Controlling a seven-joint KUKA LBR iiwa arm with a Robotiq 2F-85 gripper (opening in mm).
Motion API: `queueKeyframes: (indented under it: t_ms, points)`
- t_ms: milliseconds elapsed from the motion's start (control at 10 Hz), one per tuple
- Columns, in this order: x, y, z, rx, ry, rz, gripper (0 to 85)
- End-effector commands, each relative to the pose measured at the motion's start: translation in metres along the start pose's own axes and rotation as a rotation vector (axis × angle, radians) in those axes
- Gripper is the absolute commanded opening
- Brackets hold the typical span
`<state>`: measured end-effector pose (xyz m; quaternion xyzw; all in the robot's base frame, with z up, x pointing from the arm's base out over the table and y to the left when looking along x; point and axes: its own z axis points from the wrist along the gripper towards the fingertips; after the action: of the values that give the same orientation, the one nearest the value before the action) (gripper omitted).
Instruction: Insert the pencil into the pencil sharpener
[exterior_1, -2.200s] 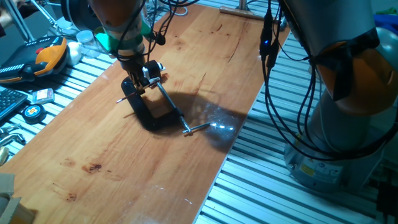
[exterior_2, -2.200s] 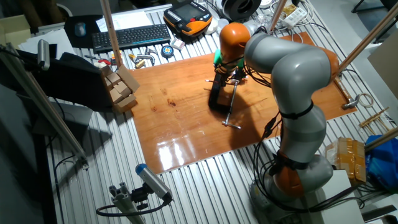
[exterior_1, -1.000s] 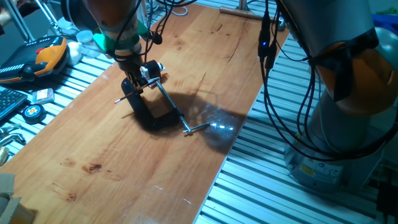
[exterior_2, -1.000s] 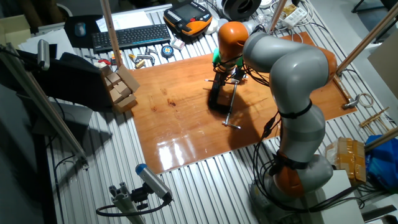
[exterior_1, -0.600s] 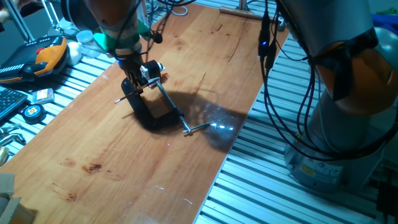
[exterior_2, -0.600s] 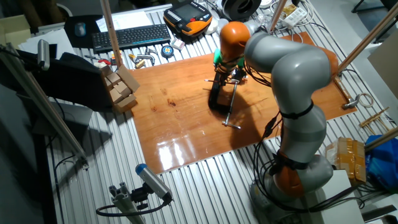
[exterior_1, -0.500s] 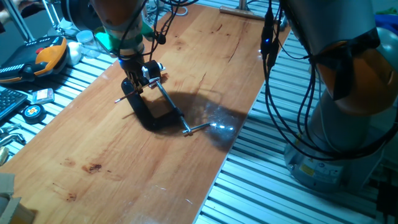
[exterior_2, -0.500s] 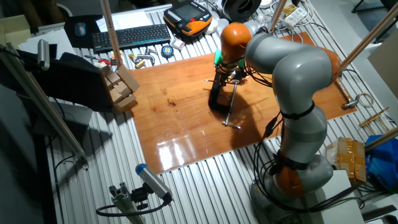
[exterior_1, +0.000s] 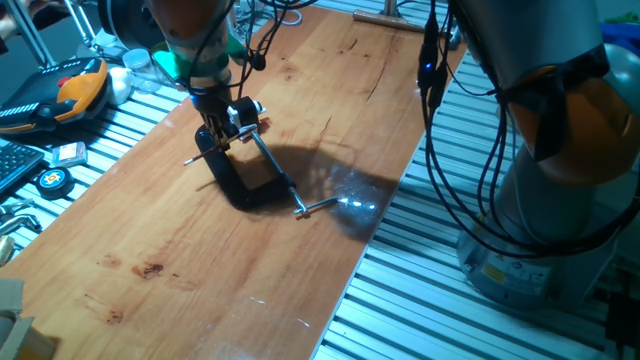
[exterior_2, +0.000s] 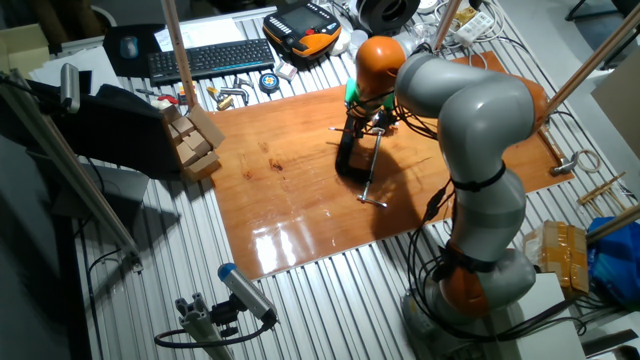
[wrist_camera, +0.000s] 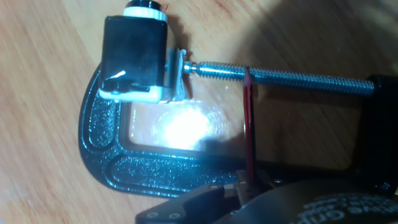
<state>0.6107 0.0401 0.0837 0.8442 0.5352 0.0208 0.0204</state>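
Observation:
The pencil sharpener (wrist_camera: 137, 59), a small black-and-silver block, sits in the mouth of a big black C-clamp (wrist_camera: 99, 149) that lies flat on the wooden board. My gripper (wrist_camera: 249, 185) comes in from the bottom edge of the hand view, shut on the pencil (wrist_camera: 249, 124), a thin red stick. The pencil's dark tip lies over the clamp's steel screw rod (wrist_camera: 292, 76), to the right of the sharpener and apart from it. In the fixed views the gripper (exterior_1: 212, 128) hangs low over the clamp (exterior_1: 240, 188), near the sharpener (exterior_1: 250, 107). The pencil is thin but can be made out there.
The clamp's crossbar handle (exterior_1: 315, 206) sticks out toward the board's right edge. An orange-black pendant (exterior_1: 75, 88), a tape measure (exterior_1: 52, 180), a keyboard (exterior_2: 210, 58) and wooden blocks (exterior_2: 195, 140) lie beside the board. Black cables (exterior_1: 435, 120) hang along the arm.
The hand wavers slightly sideways over the clamp and ends about where it started. The clamp and the sharpener have not moved.

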Motion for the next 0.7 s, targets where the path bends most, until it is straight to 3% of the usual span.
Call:
queueKeyframes:
  t_ms: [0,600]
  points:
    - [0.004,0.002,0.0,-0.004,0.0,-0.009,0.0]
    - [0.024,0.02,0.005,0.005,-0.007,0.014,0.0]
